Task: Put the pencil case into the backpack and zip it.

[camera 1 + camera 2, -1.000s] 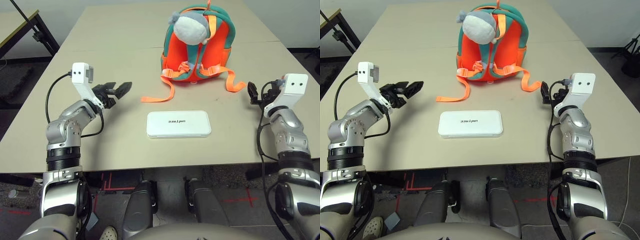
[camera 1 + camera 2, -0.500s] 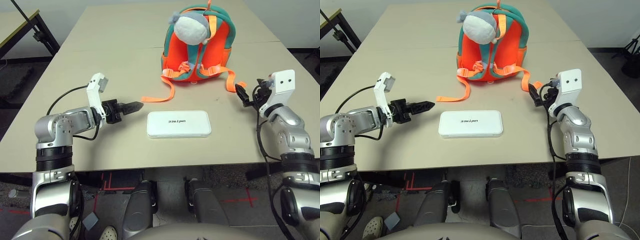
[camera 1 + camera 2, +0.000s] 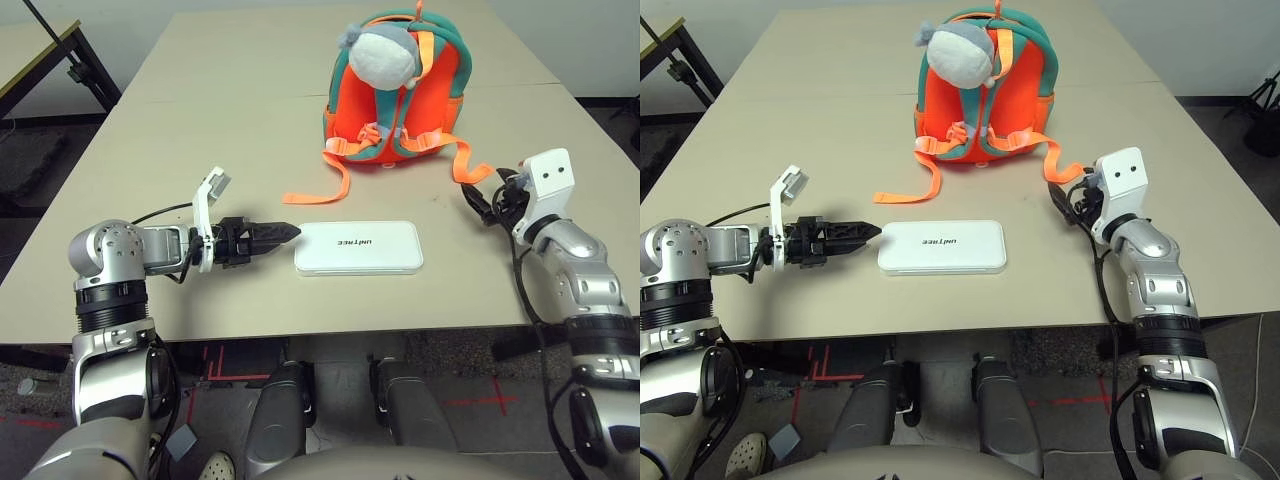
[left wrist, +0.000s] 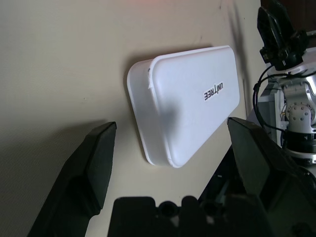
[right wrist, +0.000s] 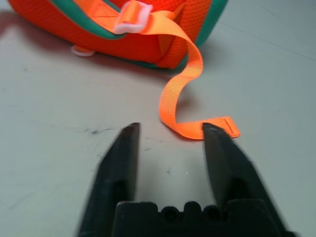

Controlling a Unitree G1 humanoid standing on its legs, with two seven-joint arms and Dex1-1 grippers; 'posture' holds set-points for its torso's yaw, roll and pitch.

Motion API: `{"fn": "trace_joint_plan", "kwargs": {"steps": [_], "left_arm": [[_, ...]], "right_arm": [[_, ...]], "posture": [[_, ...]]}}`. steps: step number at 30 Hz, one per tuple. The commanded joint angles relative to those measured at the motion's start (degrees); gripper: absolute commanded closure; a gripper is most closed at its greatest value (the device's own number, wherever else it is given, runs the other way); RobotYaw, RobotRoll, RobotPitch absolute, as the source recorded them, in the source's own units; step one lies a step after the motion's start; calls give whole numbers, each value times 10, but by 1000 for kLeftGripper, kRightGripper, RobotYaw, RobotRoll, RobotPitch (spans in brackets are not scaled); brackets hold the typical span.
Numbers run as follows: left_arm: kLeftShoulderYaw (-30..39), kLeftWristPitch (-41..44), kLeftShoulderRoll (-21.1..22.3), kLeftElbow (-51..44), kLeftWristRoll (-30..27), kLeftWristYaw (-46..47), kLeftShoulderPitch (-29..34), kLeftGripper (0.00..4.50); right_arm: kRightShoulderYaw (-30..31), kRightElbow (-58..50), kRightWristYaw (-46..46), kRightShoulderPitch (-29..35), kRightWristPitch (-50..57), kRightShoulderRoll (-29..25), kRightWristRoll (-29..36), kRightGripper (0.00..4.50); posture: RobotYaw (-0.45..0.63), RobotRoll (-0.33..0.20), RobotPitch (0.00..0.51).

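Both end effectors empty — left (image 4: 168,148) wide, right (image 5: 170,131) narrower.

The only readable lettering is the word "UNITREE", in small dark capitals on the flat white lid of the pencil case (image 4: 185,101). In the left wrist view it reads clearly, running along the length of the case, ahead of the left gripper (image 4: 170,140) and nearer one of its two spread fingers than the other. In the head views the same word appears upside down at the middle of the lid, just beyond the left gripper's tips. No other text, number or sign can be read.
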Motion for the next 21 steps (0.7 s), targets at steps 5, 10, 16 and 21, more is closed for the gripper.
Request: {"fn": "trace_joint_plan", "kwargs": {"steps": [5, 10, 16, 21], "left_arm": [[-18, -20, -8, 36, 24, 2, -18, 0], [-29, -30, -16, 50, 30, -2, -24, 0], [-37, -30, -22, 57, 31, -3, -26, 0], [-44, -29, -25, 55, 32, -2, -23, 0]], "right_arm": [[47, -48, 63, 31, -1, -49, -34, 4468], [89, -82, 127, 51, -5, -88, -56, 4468], [108, -115, 170, 66, 13, -99, -53, 4468], [121, -138, 188, 75, 28, -96, -50, 4468]], "posture": [[-87, 0, 133], [-94, 0, 136], [-96, 0, 140], [-97, 0, 145]]}}
